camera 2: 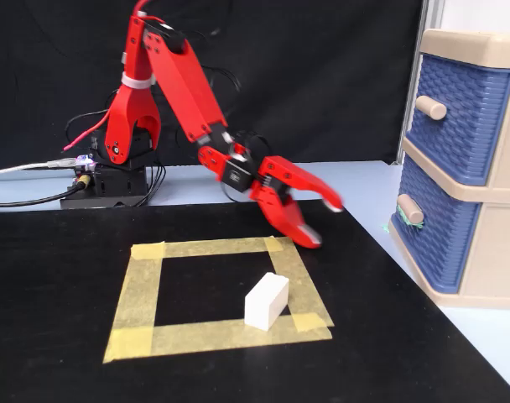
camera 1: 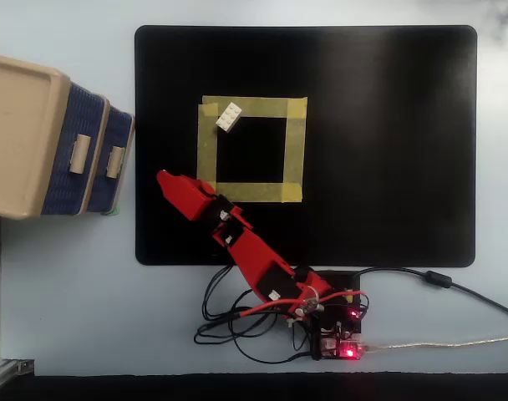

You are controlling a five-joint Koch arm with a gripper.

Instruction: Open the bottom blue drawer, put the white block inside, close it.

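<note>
1. I see a black mat on the pale blue table. A square of yellow tape is stuck on it.
2. The white block lies on a corner of the tape, touching nothing else.
3. My red gripper hangs over the mat's edge near the cabinet, its two jaws spread apart and empty.
4. The bottom blue drawer is closed. It has a woven front and a small beige handle.
5. Bare mat lies between gripper and drawer.
6. Wires bunch by the arm's base.
</note>
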